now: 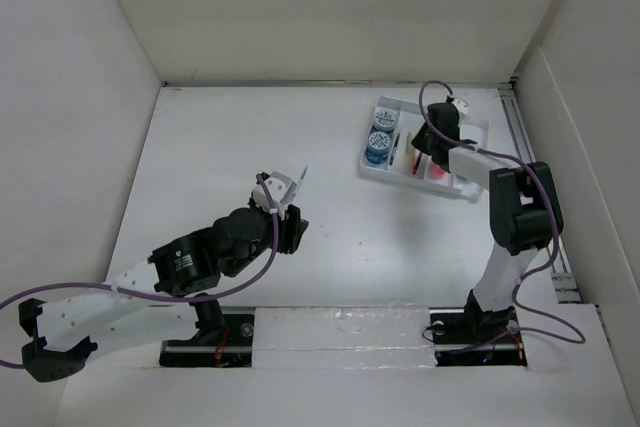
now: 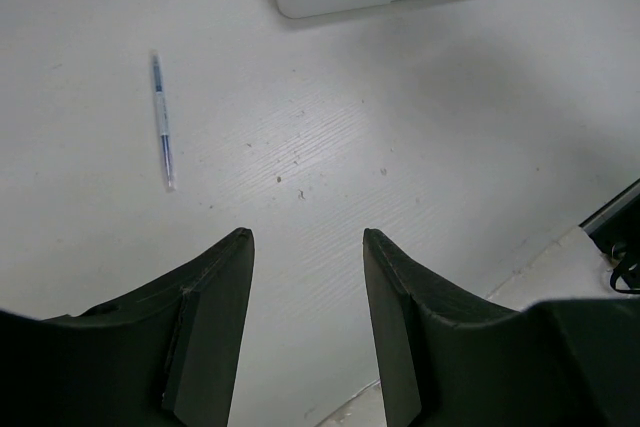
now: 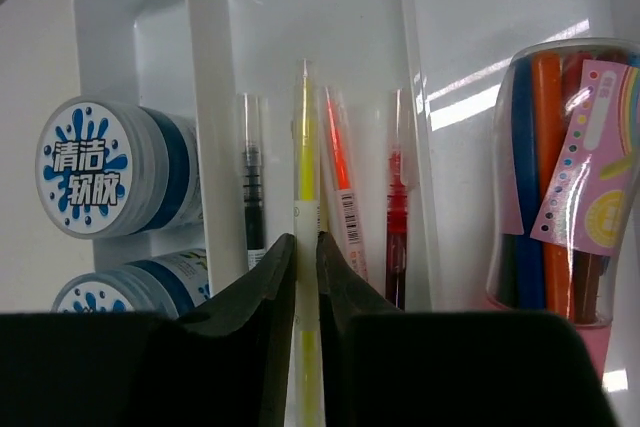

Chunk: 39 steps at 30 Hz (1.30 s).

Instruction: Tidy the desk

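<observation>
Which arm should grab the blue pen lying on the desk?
Left. The left gripper hangs open and empty over the desk, with the blue pen just ahead. The right gripper is away in the tray, shut on a yellow pen.

desk: matte white, lightly scuffed, speckled. tray: smooth glossy white plastic. yellow pen: translucent plastic. round tubs: glossy printed lids. marker pack: clear shiny plastic sleeve. left gripper: matte black, faintly grainy.
</observation>
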### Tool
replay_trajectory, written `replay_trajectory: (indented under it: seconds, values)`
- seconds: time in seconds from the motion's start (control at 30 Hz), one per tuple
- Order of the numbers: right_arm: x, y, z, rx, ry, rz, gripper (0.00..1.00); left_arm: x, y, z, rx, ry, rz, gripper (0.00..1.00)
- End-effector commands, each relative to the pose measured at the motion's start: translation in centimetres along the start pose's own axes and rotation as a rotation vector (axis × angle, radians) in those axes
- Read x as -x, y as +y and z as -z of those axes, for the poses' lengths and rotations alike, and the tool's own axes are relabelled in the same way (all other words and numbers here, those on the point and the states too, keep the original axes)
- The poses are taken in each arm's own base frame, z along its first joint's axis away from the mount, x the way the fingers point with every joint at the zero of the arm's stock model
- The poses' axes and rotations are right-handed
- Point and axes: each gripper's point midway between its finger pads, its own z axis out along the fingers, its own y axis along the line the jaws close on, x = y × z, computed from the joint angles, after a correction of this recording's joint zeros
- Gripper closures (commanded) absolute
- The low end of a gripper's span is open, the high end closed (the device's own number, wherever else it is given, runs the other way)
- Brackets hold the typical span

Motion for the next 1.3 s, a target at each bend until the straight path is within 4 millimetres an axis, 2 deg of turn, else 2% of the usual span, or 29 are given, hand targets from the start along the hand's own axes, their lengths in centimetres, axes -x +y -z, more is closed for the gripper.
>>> replay_trajectory:
  seconds: [0.0, 0.03, 0.13, 0.2, 0.23, 0.3, 0.37, 0.4, 0.43, 0.47, 0.5, 0.57, 0.6, 0.63, 0.67, 0.7, 0.77, 0.8, 0.9, 0.97, 1.03, 1.27]
  values:
    - [2.6, 2.6, 0.6, 0.089, -0.032, -0.036, 0.81, 0.6, -0.1, -0.1, -0.002, -0.023, 0.004, 0.57]
    - [2.8, 2.4, 0.7, 0.080, -0.037, -0.037, 0.66, 0.5, -0.1, -0.1, -0.002, -0.020, 0.003, 0.57]
    - [3.0, 2.3, 1.2, 0.080, -0.042, -0.043, 0.42, 0.5, -0.1, -0.2, 0.004, -0.015, 0.001, 0.56]
    - [2.2, 3.3, 2.1, 0.106, -0.044, -0.025, 0.40, 0.5, -0.1, -0.1, 0.001, -0.018, 0.003, 0.57]
    - [2.4, 3.9, 2.5, 0.125, -0.062, -0.027, 0.40, 0.5, -0.1, -0.1, 0.002, -0.020, 0.003, 0.56]
    - [1.2, 5.8, 4.1, 0.191, -0.061, -0.013, 0.40, 0.4, 0.0, -0.2, 0.006, -0.014, 0.002, 0.56]
    - [0.6, 8.3, 5.6, 0.267, -0.083, -0.001, 0.46, 0.6, 0.2, -0.1, 0.015, -0.022, 0.007, 0.57]
    - [-2.0, 11.7, 7.6, 0.348, -0.074, 0.060, 0.71, 1.0, 0.3, 0.2, 0.018, -0.039, 0.016, 0.57]
    - [-2.0, 11.7, 7.6, 0.348, -0.074, 0.061, 0.71, 1.0, 0.3, 0.2, 0.018, -0.039, 0.016, 0.57]
    - [-4.1, 13.8, 8.8, 0.388, -0.054, 0.103, 0.83, 1.2, 0.4, 0.3, 0.020, -0.045, 0.019, 0.57]
    - [-4.8, 15.3, 9.5, 0.416, -0.052, 0.121, 1.00, 1.3, 0.5, 0.5, 0.020, -0.051, 0.028, 0.57]
    - [-7.4, 16.8, 9.9, 0.420, -0.014, 0.175, 1.00, 2.1, 0.8, 1.1, 0.025, -0.086, 0.049, 0.57]
    - [-9.0, 18.3, 10.9, 0.427, -0.012, 0.210, 1.00, 2.4, 0.9, 1.4, 0.023, -0.103, 0.061, 0.57]
    - [-10.1, 18.9, 10.6, 0.417, 0.000, 0.239, 1.00, 2.9, 1.3, 1.9, 0.027, -0.133, 0.080, 0.57]
    - [-10.9, 19.2, 10.7, 0.404, 0.001, 0.259, 0.96, 3.3, 1.5, 2.2, 0.029, -0.150, 0.088, 0.58]
    - [-12.5, 20.2, 11.3, 0.421, 0.022, 0.284, 0.79, 3.4, 1.6, 2.5, 0.029, -0.164, 0.096, 0.58]
    - [-14.6, 20.7, 10.9, 0.396, 0.063, 0.324, 0.64, 4.3, 2.0, 3.4, 0.026, -0.208, 0.128, 0.57]
    - [-15.9, 20.8, 10.6, 0.375, 0.075, 0.350, 0.52, 4.6, 2.1, 3.8, 0.014, -0.232, 0.139, 0.57]
    - [-17.5, 20.4, 10.1, 0.340, 0.112, 0.372, 0.49, 4.7, 2.0, 4.1, -0.003, -0.245, 0.138, 0.56]
    - [-19.1, 20.7, 10.6, 0.355, 0.139, 0.391, 0.49, 4.5, 1.9, 4.0, -0.003, -0.234, 0.133, 0.56]
    - [-20.6, 19.9, 10.2, 0.320, 0.170, 0.421, 0.49, 4.5, 1.7, 3.7, -0.006, -0.222, 0.125, 0.56]
    - [-23.7, 19.5, 8.8, 0.279, 0.219, 0.470, 0.51, 4.2, 1.2, 3.4, -0.022, -0.201, 0.108, 0.56]
